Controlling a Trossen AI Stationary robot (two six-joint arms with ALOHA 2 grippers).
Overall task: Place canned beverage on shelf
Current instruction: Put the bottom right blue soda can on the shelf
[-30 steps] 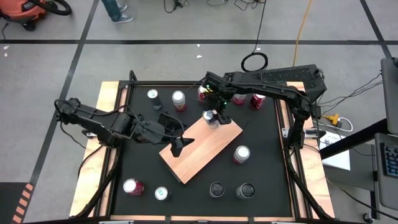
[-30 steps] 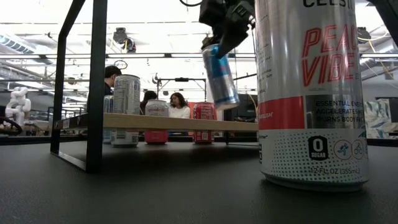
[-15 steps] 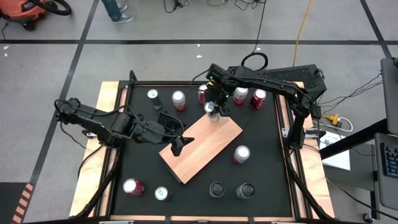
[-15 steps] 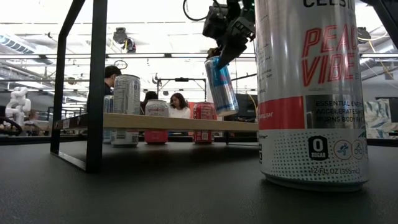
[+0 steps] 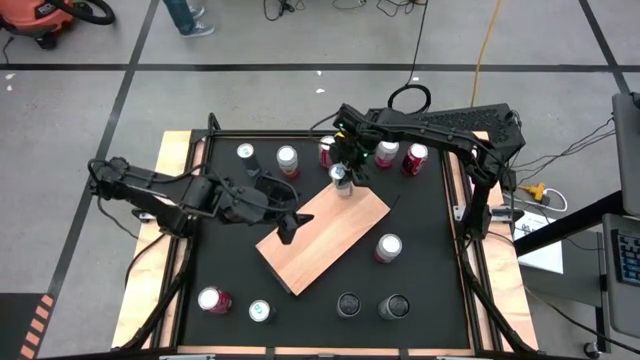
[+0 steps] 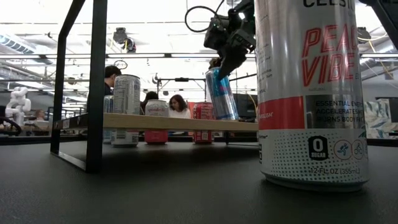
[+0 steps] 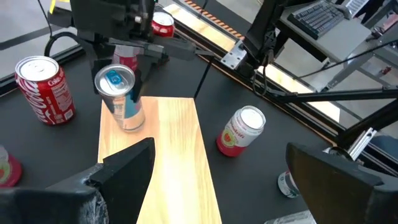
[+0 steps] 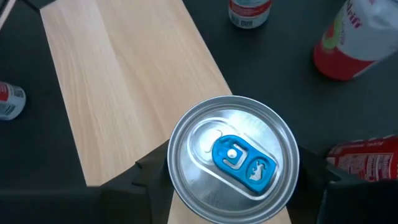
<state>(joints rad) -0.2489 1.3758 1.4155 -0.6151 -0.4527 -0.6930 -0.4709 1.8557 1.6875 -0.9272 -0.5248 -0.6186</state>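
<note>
A slim silver-and-blue can with a blue tab (image 8: 231,155) hangs tilted in my right gripper (image 5: 345,168), over the far end of the light-brown shelf (image 5: 325,235). In the low view the can (image 6: 221,93) has its base at the board's top face; I cannot tell whether they touch. My left gripper (image 5: 278,210) stands open above the shelf's left edge, with nothing between its fingers (image 7: 127,165), looking toward the can (image 7: 121,99). My right gripper pinches the can's upper side wall just under the rim (image 8: 175,177), one finger (image 8: 149,177) on each of two opposite sides. The fingers come from above, slanting down from the far right. The can leans in the hold, with its base down by the shelf's far end.
Several cans stand on the black tabletop around the shelf: red and white ones along the far edge (image 5: 326,150) (image 5: 288,160) (image 5: 415,158), one to the right (image 5: 388,247), several along the near edge (image 5: 213,300) (image 5: 348,303). A tall white can (image 6: 311,93) stands close to the low camera.
My right gripper has sunk with the can and gone a little toward the table's far edge. The can stays tilted, and its base has come down to the level of the shelf's far end.
</note>
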